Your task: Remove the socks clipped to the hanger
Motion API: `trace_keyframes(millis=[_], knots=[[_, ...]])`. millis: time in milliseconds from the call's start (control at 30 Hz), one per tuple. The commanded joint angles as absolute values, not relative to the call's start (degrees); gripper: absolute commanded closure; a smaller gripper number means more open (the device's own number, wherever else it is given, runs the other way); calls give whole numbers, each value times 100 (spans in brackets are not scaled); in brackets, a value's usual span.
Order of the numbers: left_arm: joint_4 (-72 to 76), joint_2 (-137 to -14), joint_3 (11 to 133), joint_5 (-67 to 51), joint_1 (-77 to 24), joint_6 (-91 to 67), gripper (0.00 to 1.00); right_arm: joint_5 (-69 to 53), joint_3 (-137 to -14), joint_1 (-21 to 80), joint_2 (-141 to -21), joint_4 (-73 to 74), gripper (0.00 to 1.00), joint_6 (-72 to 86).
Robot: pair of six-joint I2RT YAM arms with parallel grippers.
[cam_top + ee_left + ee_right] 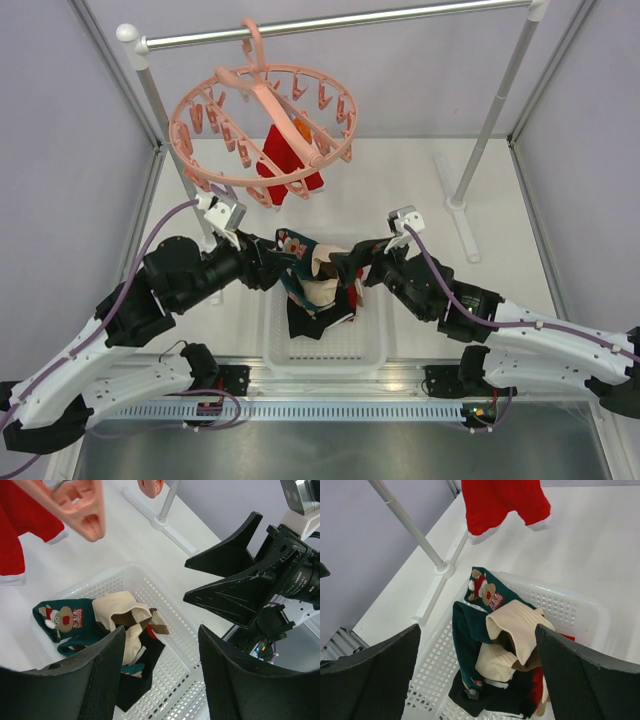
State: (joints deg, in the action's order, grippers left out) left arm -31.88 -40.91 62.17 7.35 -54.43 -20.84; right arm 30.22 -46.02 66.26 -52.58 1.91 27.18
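The salmon-pink hanger (262,125) hangs by its hook from the metal rail. Two red socks (289,166) with white cuffs are still clipped under it; they also show in the left wrist view (15,535) and the right wrist view (502,500). A teal patterned sock (487,592), beige-brown socks (520,625) and a black sock (142,665) lie piled in the white basket (375,350). My left gripper (288,264) and right gripper (356,270) hover over the basket from either side. Both are open and empty in their wrist views: left gripper (160,675), right gripper (480,680).
The metal rail (350,22) spans the back on two posts, a left post (160,110) and a right post (495,110) whose foot (460,215) rests on the table. Empty pink clips (82,505) dangle close above my left gripper. Grey walls enclose the sides.
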Motion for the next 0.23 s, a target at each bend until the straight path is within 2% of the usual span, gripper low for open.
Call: trace_keyframes(millis=[0,200], knots=[[-3234,-4052,6196,659,-5440,-2083,36,3261,-4825,6636,-5212,554,2,2663],[-3252,-4104,6222,598,-5440,-2048,36,3313,-4755,6636,-5186,519,2,2646]])
